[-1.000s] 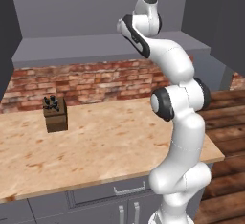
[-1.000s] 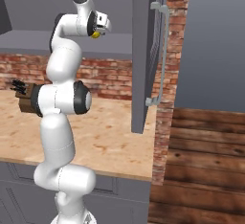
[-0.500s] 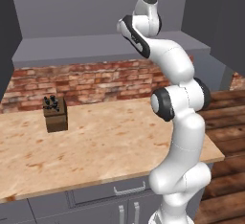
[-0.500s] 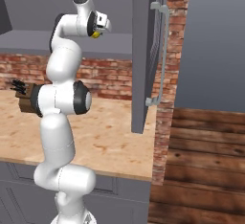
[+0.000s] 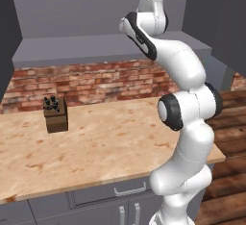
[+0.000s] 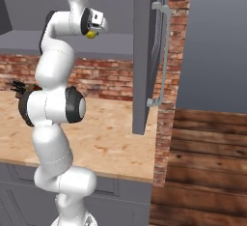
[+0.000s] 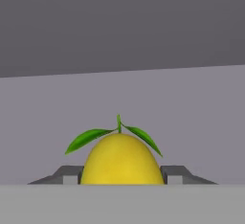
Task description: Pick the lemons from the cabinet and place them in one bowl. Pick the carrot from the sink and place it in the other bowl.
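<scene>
The end effector (image 6: 92, 31) is clamped on a lemon (image 7: 122, 161), holding it up inside the open cabinet (image 6: 144, 51) just above its shelf (image 5: 96, 46). Two green leaves top the fruit. A knife block (image 5: 55, 116) stands on the table (image 5: 105, 147) below.

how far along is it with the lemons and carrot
Early on. Nothing looks delivered: no bowl or carrot is in view. In hand: the gripper is shut on a lemon with green leaves, up at the cabinet's grey shelf, beside the open cabinet door; the same lemon shows yellow at the hand. Left: bowling this lemon, the second lemon, and the carrot.
</scene>
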Controlling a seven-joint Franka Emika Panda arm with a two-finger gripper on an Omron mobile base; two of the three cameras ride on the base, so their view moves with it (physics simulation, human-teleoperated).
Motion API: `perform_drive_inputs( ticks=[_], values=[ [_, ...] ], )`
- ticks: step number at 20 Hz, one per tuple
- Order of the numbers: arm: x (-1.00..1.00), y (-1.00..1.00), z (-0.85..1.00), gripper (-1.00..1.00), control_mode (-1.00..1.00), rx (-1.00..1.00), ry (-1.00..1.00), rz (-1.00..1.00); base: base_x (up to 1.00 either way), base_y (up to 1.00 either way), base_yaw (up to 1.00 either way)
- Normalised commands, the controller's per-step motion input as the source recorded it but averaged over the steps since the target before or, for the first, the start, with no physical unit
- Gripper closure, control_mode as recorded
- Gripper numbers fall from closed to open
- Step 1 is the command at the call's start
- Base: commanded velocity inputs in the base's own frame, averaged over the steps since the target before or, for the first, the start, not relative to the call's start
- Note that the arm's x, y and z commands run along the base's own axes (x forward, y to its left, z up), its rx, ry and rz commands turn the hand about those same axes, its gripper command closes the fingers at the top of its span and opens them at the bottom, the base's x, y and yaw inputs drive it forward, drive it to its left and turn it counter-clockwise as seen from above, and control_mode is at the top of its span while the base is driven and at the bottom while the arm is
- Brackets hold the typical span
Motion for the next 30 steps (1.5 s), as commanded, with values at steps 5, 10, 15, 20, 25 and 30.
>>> perform_drive_inputs(
  ticks=[5, 10, 15, 20, 25, 30],
  values=[
    [-1.0, 0.05, 0.0, 1.0, -1.0, 0.0, -0.17, 0.0, 0.0, 0.0, 0.0],
    [-1.0, 0.12, 0.05, 1.0, -1.0, 0.0, -0.23, 0.0, 0.0, 0.0, 0.0],
    [-1.0, 0.14, 0.5, 1.0, -1.0, 0.0, -0.14, 0.0, 0.0, 0.0, 0.0],
    [-1.0, 0.12, 0.73, 1.0, -1.0, 0.01, -0.03, 0.0, 0.0, 0.0, 0.0],
    [-1.0, 0.02, 0.35, 1.0, -1.0, 0.09, 0.0, 0.0, 0.0, 0.0, 0.0],
    [-1.0, 0.1, -0.12, 1.0, -1.0, 0.09, 0.01, -0.05, 0.0, 0.0, 0.0]
  ],
)
